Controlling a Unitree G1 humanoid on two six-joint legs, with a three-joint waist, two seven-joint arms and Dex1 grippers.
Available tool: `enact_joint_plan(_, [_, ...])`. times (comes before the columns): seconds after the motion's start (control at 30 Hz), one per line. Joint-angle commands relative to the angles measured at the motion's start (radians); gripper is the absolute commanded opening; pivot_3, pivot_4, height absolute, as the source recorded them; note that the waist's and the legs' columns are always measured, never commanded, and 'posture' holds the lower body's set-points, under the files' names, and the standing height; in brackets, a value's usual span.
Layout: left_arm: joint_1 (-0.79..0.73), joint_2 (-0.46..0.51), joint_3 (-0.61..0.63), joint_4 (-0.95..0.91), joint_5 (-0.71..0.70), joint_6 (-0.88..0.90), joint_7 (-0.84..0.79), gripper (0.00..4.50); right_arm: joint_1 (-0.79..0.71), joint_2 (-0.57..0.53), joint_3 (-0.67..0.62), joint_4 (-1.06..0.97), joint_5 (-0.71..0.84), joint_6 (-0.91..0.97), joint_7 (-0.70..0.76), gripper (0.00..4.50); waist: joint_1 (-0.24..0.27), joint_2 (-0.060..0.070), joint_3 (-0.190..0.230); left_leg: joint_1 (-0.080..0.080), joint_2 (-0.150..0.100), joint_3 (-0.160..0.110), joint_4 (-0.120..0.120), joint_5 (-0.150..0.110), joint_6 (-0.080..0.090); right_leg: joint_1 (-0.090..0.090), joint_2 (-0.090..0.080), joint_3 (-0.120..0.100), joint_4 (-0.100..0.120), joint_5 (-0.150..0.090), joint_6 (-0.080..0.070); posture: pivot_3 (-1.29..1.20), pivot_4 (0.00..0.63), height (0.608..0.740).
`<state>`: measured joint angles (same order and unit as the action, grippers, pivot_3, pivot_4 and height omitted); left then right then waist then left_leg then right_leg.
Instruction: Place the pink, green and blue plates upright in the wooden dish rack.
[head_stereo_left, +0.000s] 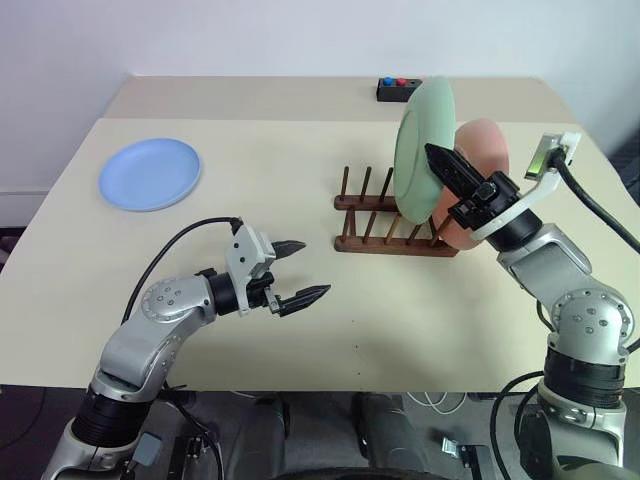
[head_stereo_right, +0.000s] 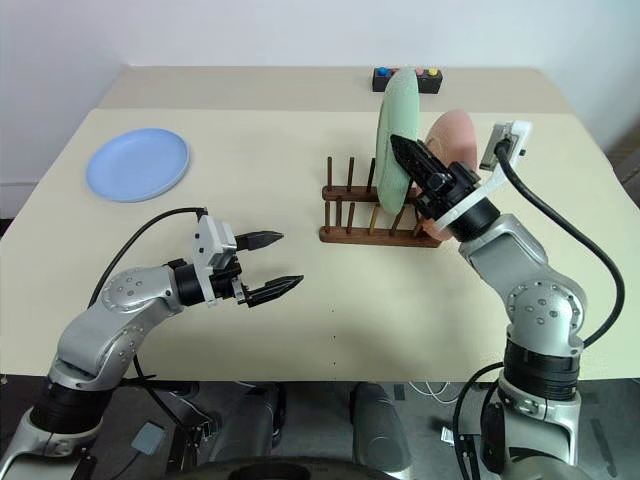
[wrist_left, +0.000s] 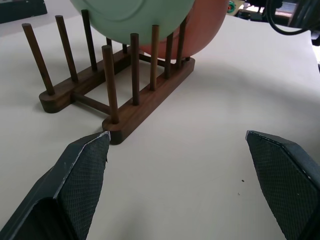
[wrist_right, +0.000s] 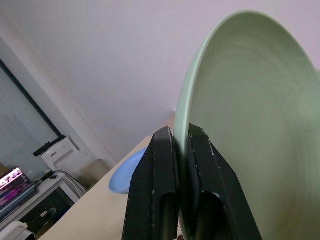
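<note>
My right gripper (head_stereo_left: 447, 163) is shut on the rim of the green plate (head_stereo_left: 421, 140), which it holds upright with its lower edge among the pegs of the wooden dish rack (head_stereo_left: 392, 215). The pink plate (head_stereo_left: 485, 150) stands upright in the rack just behind the green one. Flat on the table at the far left lies the blue plate (head_stereo_left: 150, 173). In front of the rack's near end my left gripper (head_stereo_left: 300, 271) hovers low over the table, open and empty. The right wrist view shows both fingers (wrist_right: 155, 175) clamped on the green rim (wrist_right: 240, 115).
A small black box with coloured buttons (head_stereo_left: 396, 88) sits at the back of the table behind the rack. A black cable (head_stereo_left: 175, 240) loops from my left arm, and another (head_stereo_left: 600, 210) runs off my right wrist. The cream table (head_stereo_left: 300, 140) spreads wide between the blue plate and the rack.
</note>
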<state>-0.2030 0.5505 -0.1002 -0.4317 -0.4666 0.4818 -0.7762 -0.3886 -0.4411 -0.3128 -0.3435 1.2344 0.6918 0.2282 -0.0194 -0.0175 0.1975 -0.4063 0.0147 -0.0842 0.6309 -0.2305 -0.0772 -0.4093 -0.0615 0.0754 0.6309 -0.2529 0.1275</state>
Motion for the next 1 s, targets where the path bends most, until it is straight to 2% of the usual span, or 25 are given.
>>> enact_joint_plan(0.03, [0.001, 0.0, 0.027, -0.015, 0.0, -0.025, 0.002, 4.5, -0.001, 0.005, -0.026, -0.01, 0.026, -0.006, -0.001, 0.99, 0.0, 0.0, 0.0, 0.0, 0.0, 0.0, 0.0, 0.0, 0.0, 0.0, 0.0, 0.0, 0.0, 0.0, 0.0, 0.0, 0.15, 0.73])
enact_joint_plan(0.1, [0.001, -0.001, 0.027, -0.014, 0.0, -0.026, 0.003, 4.5, 0.0, 0.003, -0.027, -0.01, 0.027, -0.006, -0.001, 1.81, 0.0, 0.0, 0.0, 0.0, 0.0, 0.0, 0.0, 0.0, 0.0, 0.0, 0.0, 0.0, 0.0, 0.0, 0.0, 0.0, 0.15, 0.73])
enact_joint_plan(0.27, [0.001, -0.004, 0.027, -0.014, 0.0, -0.03, 0.008, 4.5, 0.002, -0.001, -0.025, -0.012, 0.02, -0.008, -0.001, 4.26, 0.0, 0.0, 0.0, 0.0, 0.0, 0.0, 0.0, 0.0, 0.0, 0.0, 0.0, 0.0, 0.0, 0.0, 0.0, 0.0, 0.15, 0.73])
enact_joint_plan(0.3, [0.001, -0.005, 0.027, -0.014, 0.0, -0.03, 0.009, 4.5, 0.002, -0.002, -0.024, -0.014, 0.017, -0.008, -0.001, 4.39, 0.0, 0.0, 0.0, 0.0, 0.0, 0.0, 0.0, 0.0, 0.0, 0.0, 0.0, 0.0, 0.0, 0.0, 0.0, 0.0, 0.15, 0.73])
enact_joint_plan(0.7, [-0.001, -0.009, 0.024, -0.01, -0.001, -0.035, 0.012, 4.5, -0.021, -0.026, -0.019, -0.029, -0.072, -0.038, 0.04, 4.39, 0.0, 0.0, 0.0, 0.0, 0.0, 0.0, 0.0, 0.0, 0.0, 0.0, 0.0, 0.0, 0.0, 0.0, 0.0, 0.0, 0.15, 0.73])
enact_joint_plan(1.0, [-0.005, -0.014, 0.021, 0.0, 0.003, -0.043, 0.011, 4.5, -0.1, -0.061, -0.031, -0.033, -0.103, -0.054, 0.064, 4.39, 0.002, 0.0, 0.0, 0.0, 0.0, 0.0, 0.0, 0.0, 0.0, 0.0, 0.0, 0.0, 0.0, 0.0, 0.0, 0.0, 0.15, 0.73])
